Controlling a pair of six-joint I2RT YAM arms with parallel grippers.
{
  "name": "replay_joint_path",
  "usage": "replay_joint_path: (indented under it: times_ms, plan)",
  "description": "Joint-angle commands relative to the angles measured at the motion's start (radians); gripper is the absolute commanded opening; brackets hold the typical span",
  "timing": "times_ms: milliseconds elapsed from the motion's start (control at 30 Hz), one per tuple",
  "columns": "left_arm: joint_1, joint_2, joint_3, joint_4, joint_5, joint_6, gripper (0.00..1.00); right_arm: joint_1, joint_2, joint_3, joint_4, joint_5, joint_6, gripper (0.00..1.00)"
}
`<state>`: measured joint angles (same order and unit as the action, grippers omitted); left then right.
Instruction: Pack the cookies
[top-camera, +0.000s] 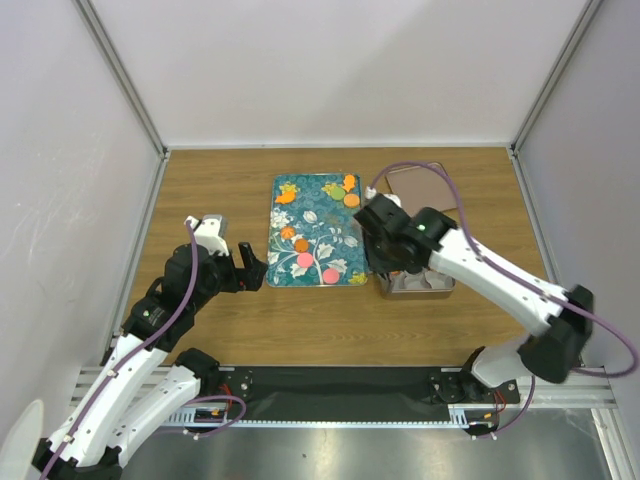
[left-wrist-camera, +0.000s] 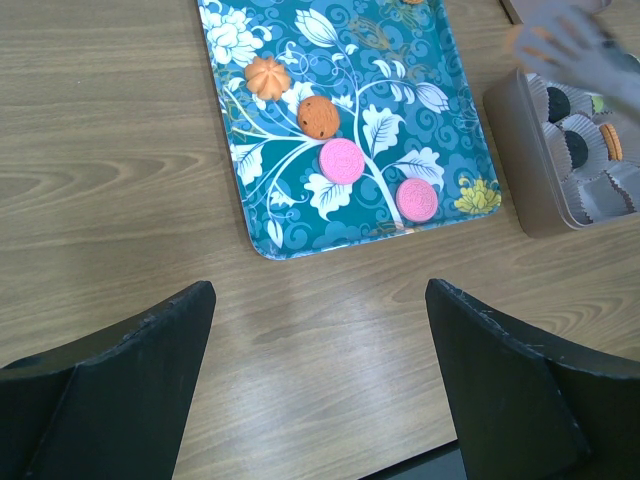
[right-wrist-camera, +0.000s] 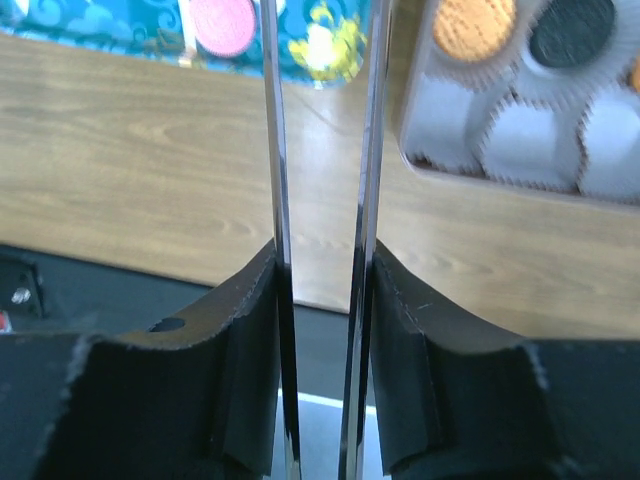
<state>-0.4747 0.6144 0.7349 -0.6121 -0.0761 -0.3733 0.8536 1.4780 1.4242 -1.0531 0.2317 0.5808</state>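
Observation:
Cookies lie on the teal flowered tray (top-camera: 312, 215): orange ones (top-camera: 287, 197) and a green one (top-camera: 338, 192) at the back, orange (top-camera: 301, 245) and pink (top-camera: 305, 260) at the front. The left wrist view shows two orange (left-wrist-camera: 319, 115) and two pink (left-wrist-camera: 341, 160) cookies. The metal tin (top-camera: 445, 287) holds an orange (right-wrist-camera: 474, 25) and a black (right-wrist-camera: 572, 30) cookie in paper cups. My left gripper (left-wrist-camera: 320, 290) is open and empty over bare wood, near the tray's front left corner. My right gripper (right-wrist-camera: 322, 255) is shut on metal tongs (right-wrist-camera: 275, 150), between tray and tin; an orange cookie sits between the blades.
A flat square lid (top-camera: 425, 185) lies behind the tin at the back right. Several paper cups (right-wrist-camera: 530, 140) in the tin hold nothing. White walls enclose the wooden table (top-camera: 200, 190) on three sides. A black strip runs along the near edge (top-camera: 340, 385).

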Motion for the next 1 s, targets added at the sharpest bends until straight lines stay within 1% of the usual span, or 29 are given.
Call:
replay_joint_path:
  times_ms: [0,67,200,333,433,633,967]
  plan:
    - [-0.005,-0.001,0.018,0.026,-0.005,0.008,0.93,0.002,-0.143,-0.045,-0.082,0.037,0.059,0.29]
    - [-0.005,0.001,0.020,0.026,-0.004,0.008,0.93,0.002,-0.198,-0.094,-0.108,0.040,0.096,0.29]
    - [-0.004,0.004,0.020,0.028,-0.001,0.010,0.93,0.002,-0.361,-0.166,-0.194,0.040,0.151,0.29]
    - [-0.005,0.010,0.020,0.031,0.004,0.011,0.93,-0.001,-0.441,-0.221,-0.245,0.003,0.178,0.30]
    - [-0.005,0.010,0.018,0.031,0.002,0.011,0.93,0.009,-0.473,-0.267,-0.245,-0.044,0.186,0.30]
    - [-0.005,0.008,0.020,0.029,-0.005,0.010,0.93,0.015,-0.472,-0.307,-0.236,-0.078,0.171,0.30]
    - [-0.005,0.016,0.020,0.025,-0.013,0.008,0.93,0.013,-0.427,-0.353,-0.166,-0.101,0.140,0.31]
